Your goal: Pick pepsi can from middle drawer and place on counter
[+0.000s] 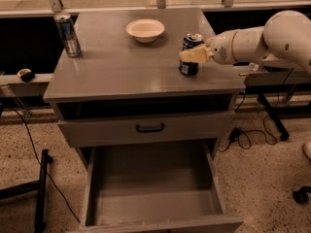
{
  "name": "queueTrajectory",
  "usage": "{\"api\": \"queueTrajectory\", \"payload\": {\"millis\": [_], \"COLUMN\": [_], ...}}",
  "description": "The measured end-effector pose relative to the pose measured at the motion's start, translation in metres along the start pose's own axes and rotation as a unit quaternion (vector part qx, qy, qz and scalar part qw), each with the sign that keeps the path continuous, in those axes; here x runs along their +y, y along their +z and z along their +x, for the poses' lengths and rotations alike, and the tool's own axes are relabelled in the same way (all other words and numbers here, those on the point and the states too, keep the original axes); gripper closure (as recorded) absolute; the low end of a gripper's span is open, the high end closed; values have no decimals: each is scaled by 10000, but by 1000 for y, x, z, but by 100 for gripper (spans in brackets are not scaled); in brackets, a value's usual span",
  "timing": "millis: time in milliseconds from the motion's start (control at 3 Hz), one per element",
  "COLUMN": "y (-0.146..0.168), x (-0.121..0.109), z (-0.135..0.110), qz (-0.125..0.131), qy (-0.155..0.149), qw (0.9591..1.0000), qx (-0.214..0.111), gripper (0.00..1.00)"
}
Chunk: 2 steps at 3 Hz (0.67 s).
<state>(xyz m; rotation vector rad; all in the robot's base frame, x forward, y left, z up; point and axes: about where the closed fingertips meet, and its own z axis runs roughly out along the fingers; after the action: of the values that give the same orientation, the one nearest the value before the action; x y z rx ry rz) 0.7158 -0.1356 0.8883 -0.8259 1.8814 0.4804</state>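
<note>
Dim, warm light from above glosses the smooth grey counter (121,67); the cream gripper (189,56), opening around the dark-blue pepsi can (188,69) near its right edge, shows brightest.

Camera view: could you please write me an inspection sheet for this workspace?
Surface: counter is grey and slightly glossy; no spill seen.
Job's things: pepsi can is upright near the counter's right edge; middle drawer is pulled open, bare floor showing.
Clutter: white bowl at the back; taller silver-and-blue can at the back left corner.
Gripper: gripper reaches in from the right, opening around the pepsi can.
Cables: black cable on the floor at left; more cables at right.
Surroundings: upper drawer with black handle is shut; speckled floor.
</note>
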Motion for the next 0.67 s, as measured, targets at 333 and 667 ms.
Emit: {"api": "queueTrajectory", "payload": {"millis": [333, 667], "y": [-1, -14], "x": [1, 20], "z": [-1, -23], "qz": [-13, -253], "qy": [-23, -460], "qw": [10000, 9979], "qx": [-19, -370], "gripper": [4, 0]}}
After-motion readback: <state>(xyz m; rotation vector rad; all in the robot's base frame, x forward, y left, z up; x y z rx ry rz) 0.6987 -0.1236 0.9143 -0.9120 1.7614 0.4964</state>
